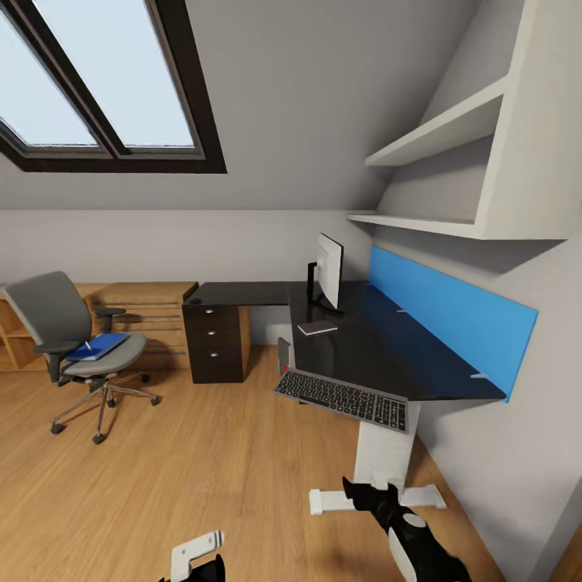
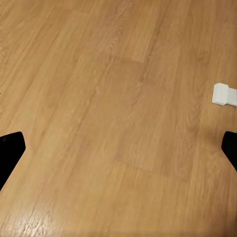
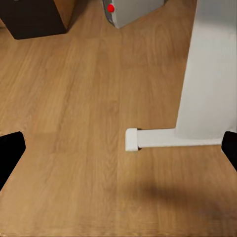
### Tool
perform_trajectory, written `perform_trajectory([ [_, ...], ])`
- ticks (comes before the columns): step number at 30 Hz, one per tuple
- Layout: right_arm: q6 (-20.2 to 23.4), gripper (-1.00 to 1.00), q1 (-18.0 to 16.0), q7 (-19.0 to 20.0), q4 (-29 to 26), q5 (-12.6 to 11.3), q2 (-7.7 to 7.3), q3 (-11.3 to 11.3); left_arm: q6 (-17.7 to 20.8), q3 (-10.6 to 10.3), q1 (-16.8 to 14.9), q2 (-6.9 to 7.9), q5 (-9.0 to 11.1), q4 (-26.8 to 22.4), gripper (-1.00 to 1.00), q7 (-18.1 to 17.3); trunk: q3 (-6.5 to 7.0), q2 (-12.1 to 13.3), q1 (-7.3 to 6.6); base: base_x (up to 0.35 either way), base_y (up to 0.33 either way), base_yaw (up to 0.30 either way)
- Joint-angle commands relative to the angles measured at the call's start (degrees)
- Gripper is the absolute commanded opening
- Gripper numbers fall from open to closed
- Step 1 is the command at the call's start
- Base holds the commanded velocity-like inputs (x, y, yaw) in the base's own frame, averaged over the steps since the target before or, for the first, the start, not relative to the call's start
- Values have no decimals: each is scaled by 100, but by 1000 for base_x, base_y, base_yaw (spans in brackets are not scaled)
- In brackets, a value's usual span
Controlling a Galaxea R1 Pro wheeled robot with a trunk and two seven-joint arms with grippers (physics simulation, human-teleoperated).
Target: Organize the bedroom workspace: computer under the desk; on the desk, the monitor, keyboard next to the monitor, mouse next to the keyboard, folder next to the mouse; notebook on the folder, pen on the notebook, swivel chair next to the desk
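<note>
Desk spans centre-right of head frame, monitor upright at its back corner, so that step looks done. Swivel chair stands left of frame, well apart from desk, blue folder on seat. Keyboard overhangs desk's near edge; I'd push it in. Computer sits under desk. Notebook lies beside monitor. Left gripper and right gripper hang over floor, fingers wide, empty.

Bright, even daylight pours through the skylight, pale and slightly washed out. The glossy black worktop carries a soft sheen. Soft shadow sits under the wall shelves, and a faint dark patch lies on the wood floor. Straight lines bow towards the head view's edges; wrist views look slightly soft.
</note>
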Motion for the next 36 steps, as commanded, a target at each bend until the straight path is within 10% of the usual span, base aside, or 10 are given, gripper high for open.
perform_trajectory([
  [1, -158, 100, -4, 33, 235, 106, 5, -46, 20, -12, -2, -1, 35, -10, 100, 35, -5, -3, 0, 0, 0, 0],
  [9, -129, 100, 10, 95, 323, 112, 211, 51, -139, 79, -110, 9, -45, 216, 100, -184, -5, -3, 0, 0, 0, 0],
  [36, -352, 100, -47, 238, 430, 147, 201, -62, 109, -84, 26, 213, -116, -335, 100, 204, 85, -3, 0, 0, 0, -113],
])
